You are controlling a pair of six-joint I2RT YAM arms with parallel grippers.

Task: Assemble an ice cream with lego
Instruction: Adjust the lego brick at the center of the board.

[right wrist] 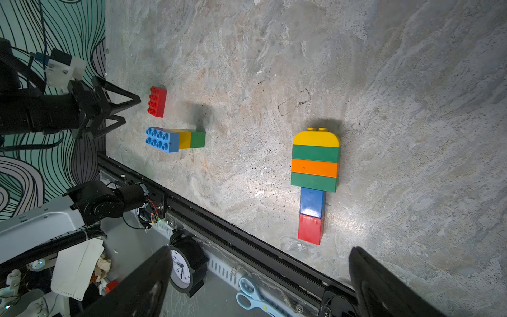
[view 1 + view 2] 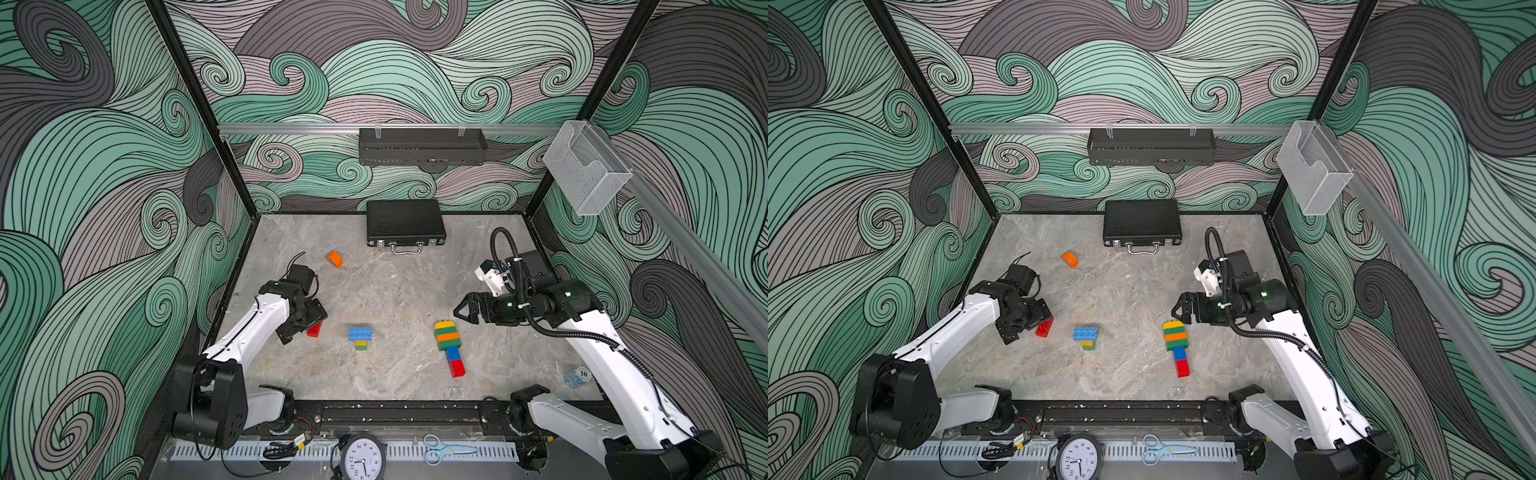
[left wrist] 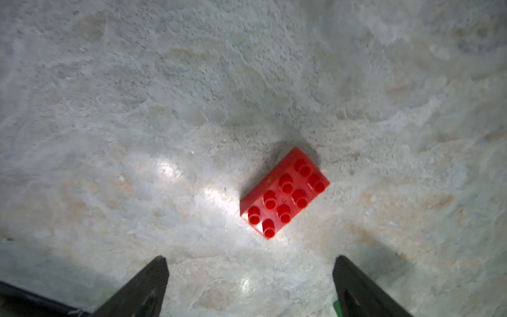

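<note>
Lego ice cream (image 2: 449, 347), striped, lies flat on the marble table (image 2: 395, 291). Its yellow dome points toward my right gripper (image 2: 459, 311), which is spread wide and empty just beside it. A red brick (image 3: 284, 193) sits studs up before my left gripper (image 3: 250, 259), which is also apart and holds nothing. Between brick and ice cream lies a blue-yellow-green stack (image 2: 360, 337). An orange half-round (image 2: 334, 259) and a black briefcase (image 2: 405, 222) lie farther back. A tag (image 2: 582, 374) reads "10". A clock (image 2: 363, 459) and scissors (image 2: 440, 451) rest at the front.
</note>
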